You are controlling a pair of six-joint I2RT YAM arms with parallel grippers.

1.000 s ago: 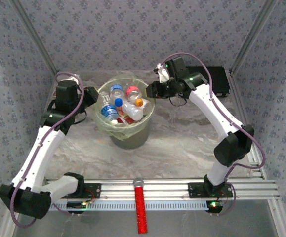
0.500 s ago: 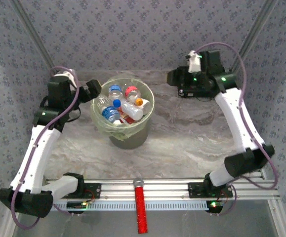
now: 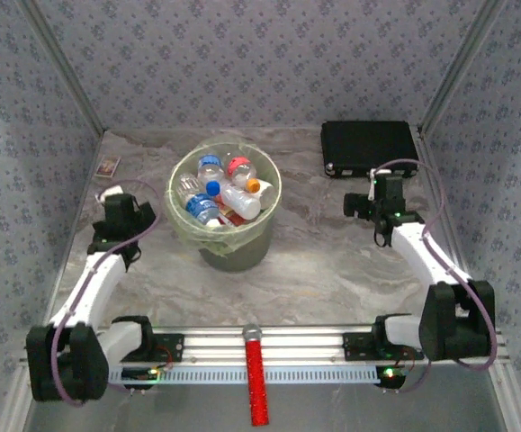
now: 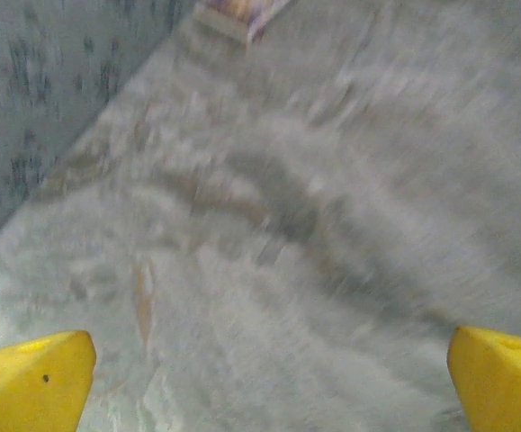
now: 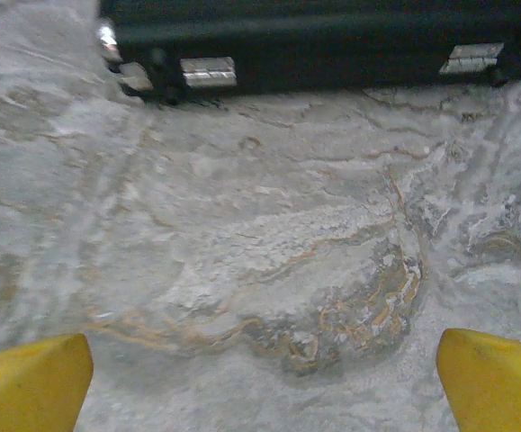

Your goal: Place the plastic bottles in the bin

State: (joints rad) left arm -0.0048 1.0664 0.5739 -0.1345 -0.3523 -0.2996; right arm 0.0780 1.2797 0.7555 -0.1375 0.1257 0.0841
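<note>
Plastic bottles (image 3: 224, 191) piled inside the bin (image 3: 233, 254): clear bodies lying at mixed angles and touching each other. Blue, red and orange caps on top. Exact count hard to tell from the overhead view.

Bin upright on the counter (image 3: 332, 261), left of centre and closer to the far edge than the near one. Thin bag liner folded over the rim.

Left tool (image 4: 269, 373): jaws spread wide, nothing between the yellow fingertips (image 4: 35, 382). Sitting by the counter's left edge, apart from the bin, over bare marbled surface. Wrist view motion-blurred. Small brown-framed card (image 3: 108, 166) ahead of it near the far-left corner, just a smear at the top of the wrist view.

Right tool (image 5: 264, 378): also fully wide, empty, yellow fingertips (image 5: 494, 382) at the frame's bottom corners. Positioned near the counter's right edge and facing the black case (image 3: 370, 148), which sits flat in the far-right corner. Two metal latches visible on the case's near side in the wrist view, with bare counter between tool and case.

Red stick with a grey tip (image 3: 257, 378) lying across the rail at the middle of the near edge, between the two arm bases.
</note>
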